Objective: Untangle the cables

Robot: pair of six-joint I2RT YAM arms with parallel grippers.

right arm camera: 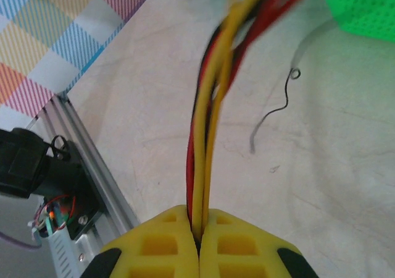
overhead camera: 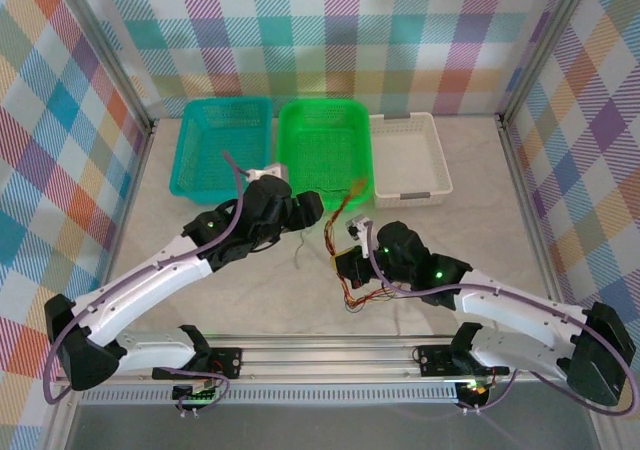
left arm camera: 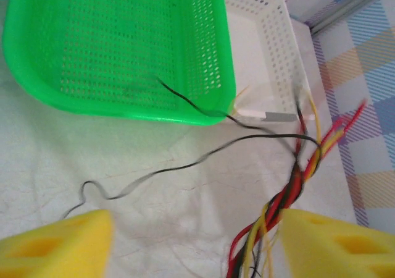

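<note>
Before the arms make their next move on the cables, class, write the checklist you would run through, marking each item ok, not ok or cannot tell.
1. Hold: the right gripper is shut on the cables: ok.
2. Free arm: the left gripper is open: ok.
3. Strands apart: not ok; red, yellow and black are twisted together.
4. Slack: one black wire lies loose on the table: ok.
5. Snagging: whether the strand crossing the rim of the green basket is caught there: cannot tell.
</note>
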